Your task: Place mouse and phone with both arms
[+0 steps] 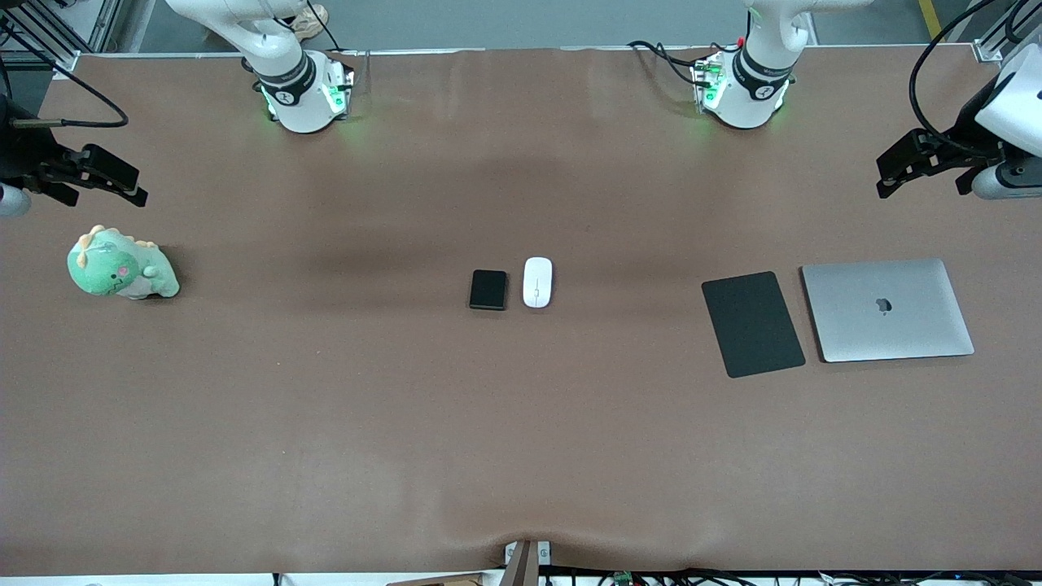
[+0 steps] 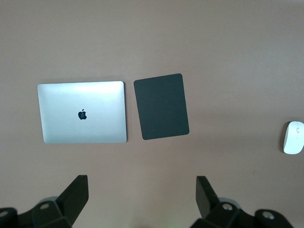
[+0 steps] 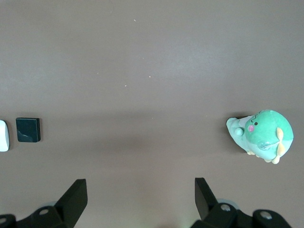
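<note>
Both jaws stand released and empty: the left gripper hangs over the left arm's end of the table, above bare cloth just farther from the front camera than the laptop, and the right gripper hangs over the right arm's end, high above bare cloth, off to the side of the green plush dinosaur. Neither arm touches anything; nothing of the task appears done yet. Landmark: the mouse, mid-table. The phone lies just beside the mouse, on its right-arm side, apart by a narrow strip of cloth. Both have their long axes running toward the front camera, parallel to each other. The black pad lies well toward the left arm's end from the mouse, with the laptop just past it. Key relation: the mouse sits on the left gripper's side of the pair, the phone on the right gripper's side, so each arm has its own target without crossing. Judged: each gripper must travel inward to table centre, then close across the short width of its object.
</note>
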Controlling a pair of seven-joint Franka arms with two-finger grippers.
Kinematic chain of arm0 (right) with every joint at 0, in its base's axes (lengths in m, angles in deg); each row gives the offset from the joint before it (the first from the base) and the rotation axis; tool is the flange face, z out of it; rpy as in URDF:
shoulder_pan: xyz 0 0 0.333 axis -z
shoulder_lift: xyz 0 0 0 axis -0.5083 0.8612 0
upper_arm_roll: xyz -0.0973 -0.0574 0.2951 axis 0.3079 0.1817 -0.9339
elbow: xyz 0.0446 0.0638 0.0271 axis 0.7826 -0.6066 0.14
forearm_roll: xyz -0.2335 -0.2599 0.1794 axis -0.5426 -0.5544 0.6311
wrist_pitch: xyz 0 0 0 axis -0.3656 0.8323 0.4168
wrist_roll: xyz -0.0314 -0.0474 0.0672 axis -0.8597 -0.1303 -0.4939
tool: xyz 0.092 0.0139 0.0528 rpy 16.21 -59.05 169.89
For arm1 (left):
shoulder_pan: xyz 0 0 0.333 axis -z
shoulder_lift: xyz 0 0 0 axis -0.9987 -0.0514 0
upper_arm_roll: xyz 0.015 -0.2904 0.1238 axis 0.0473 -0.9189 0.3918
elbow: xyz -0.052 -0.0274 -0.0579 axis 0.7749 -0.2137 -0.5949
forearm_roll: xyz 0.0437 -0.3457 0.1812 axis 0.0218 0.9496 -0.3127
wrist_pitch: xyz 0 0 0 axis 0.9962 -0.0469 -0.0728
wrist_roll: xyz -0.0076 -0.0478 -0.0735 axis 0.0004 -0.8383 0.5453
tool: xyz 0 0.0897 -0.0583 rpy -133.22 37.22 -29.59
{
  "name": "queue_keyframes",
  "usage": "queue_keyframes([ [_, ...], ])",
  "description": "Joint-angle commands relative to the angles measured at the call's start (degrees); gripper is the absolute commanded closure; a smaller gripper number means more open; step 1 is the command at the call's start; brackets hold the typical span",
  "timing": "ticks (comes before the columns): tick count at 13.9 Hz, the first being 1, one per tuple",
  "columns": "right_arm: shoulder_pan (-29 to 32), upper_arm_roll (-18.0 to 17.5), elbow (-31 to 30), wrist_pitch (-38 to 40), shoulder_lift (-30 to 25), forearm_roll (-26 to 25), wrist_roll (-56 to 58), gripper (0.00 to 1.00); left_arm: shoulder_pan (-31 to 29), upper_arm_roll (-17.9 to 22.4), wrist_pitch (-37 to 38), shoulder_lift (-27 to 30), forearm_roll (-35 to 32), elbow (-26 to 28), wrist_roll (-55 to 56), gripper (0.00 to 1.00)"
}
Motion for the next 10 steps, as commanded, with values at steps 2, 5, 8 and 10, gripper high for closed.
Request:
queue_keyframes([
  [2, -0.06, 0.32, 0.89, 0.58, 0.08, 0.51, 0.65, 0.00, -0.60, -0.15, 0.83, -0.28, 0.50, -1.17, -1.02, 0.00],
  [5, -0.06, 0.32, 1.15, 0.67, 0.16, 0.60, 0.65, 0.00, -0.60, -0.15, 0.83, -0.20, 0.50, -1.17, -0.94, 0.00],
  [8, -0.41, 0.32, 1.85, 0.67, 0.69, 0.51, 0.56, 0.00, -0.60, 0.03, 0.83, -0.98, 0.94, -1.79, -1.02, 0.00],
  [10, -0.06, 0.32, 3.70, 0.84, 2.27, 0.60, 0.56, 0.00, -0.60, 0.12, 0.83, -0.99, 0.94, -1.70, -1.11, 0.00],
])
